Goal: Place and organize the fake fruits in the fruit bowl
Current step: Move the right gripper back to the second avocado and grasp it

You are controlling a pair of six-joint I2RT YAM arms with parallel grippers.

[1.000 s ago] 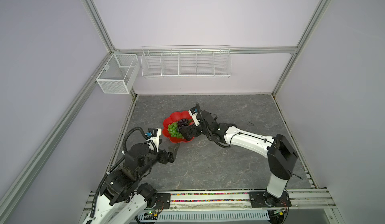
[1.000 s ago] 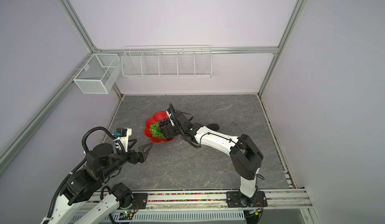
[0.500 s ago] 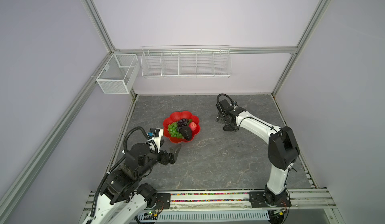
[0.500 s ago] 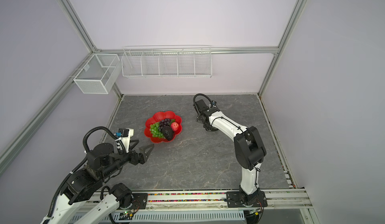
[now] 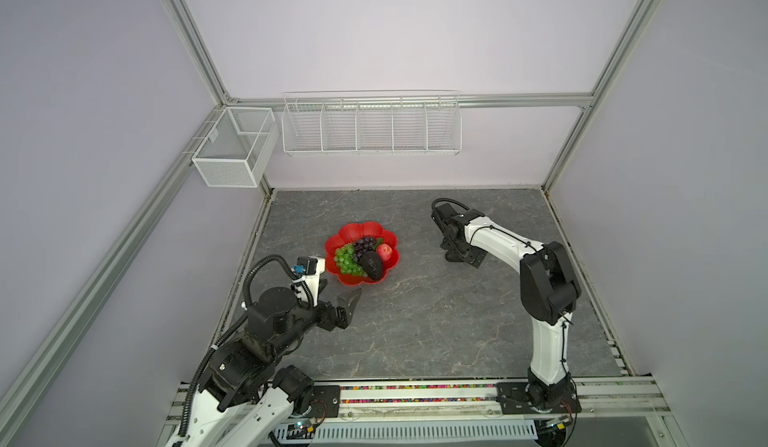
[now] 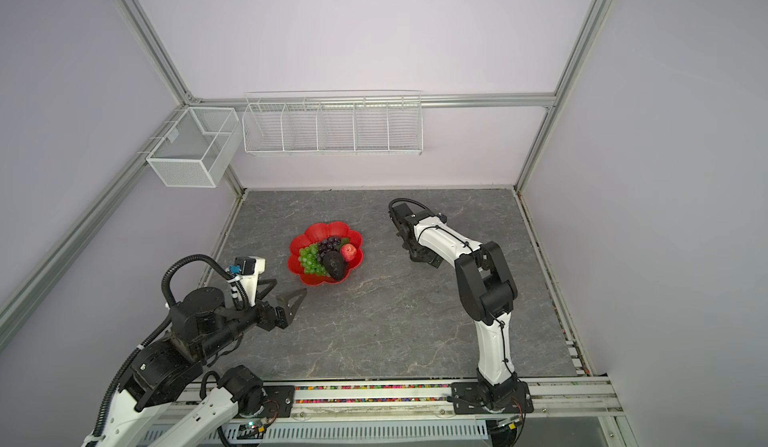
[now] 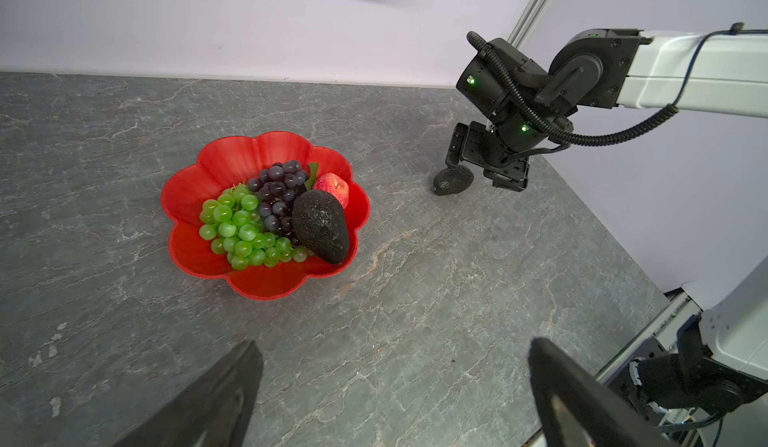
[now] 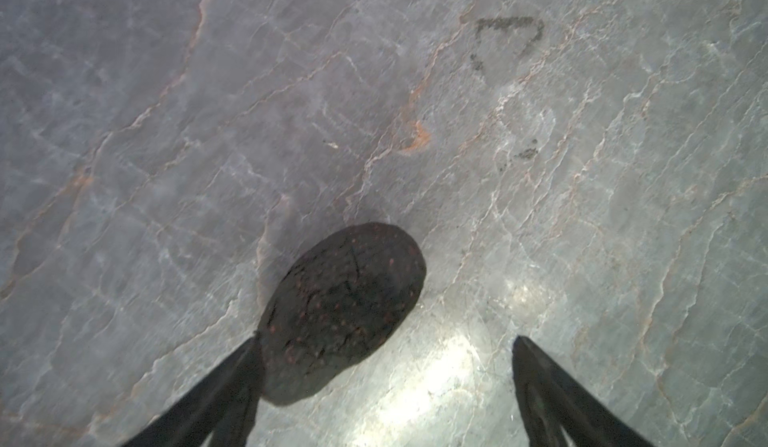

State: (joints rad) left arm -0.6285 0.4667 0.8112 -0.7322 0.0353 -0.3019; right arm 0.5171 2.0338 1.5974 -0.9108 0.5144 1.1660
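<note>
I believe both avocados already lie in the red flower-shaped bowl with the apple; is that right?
Not quite: only one avocado lies in the red flower-shaped bowl with the apple. The second avocado is on the table at the open right pincer, as the left wrist view shows.

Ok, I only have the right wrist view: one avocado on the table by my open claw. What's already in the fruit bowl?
Observer: The fruit bowl holds green grapes, purple grapes, a red apple and another avocado.
Operator: Where's it from me?
Observer: In both top views, toward the left arm's side of the right claw, well apart.
Operator: And the other arm?
Observer: The left claw is open, empty, hovering near the bowl's robot-side rim.
</note>
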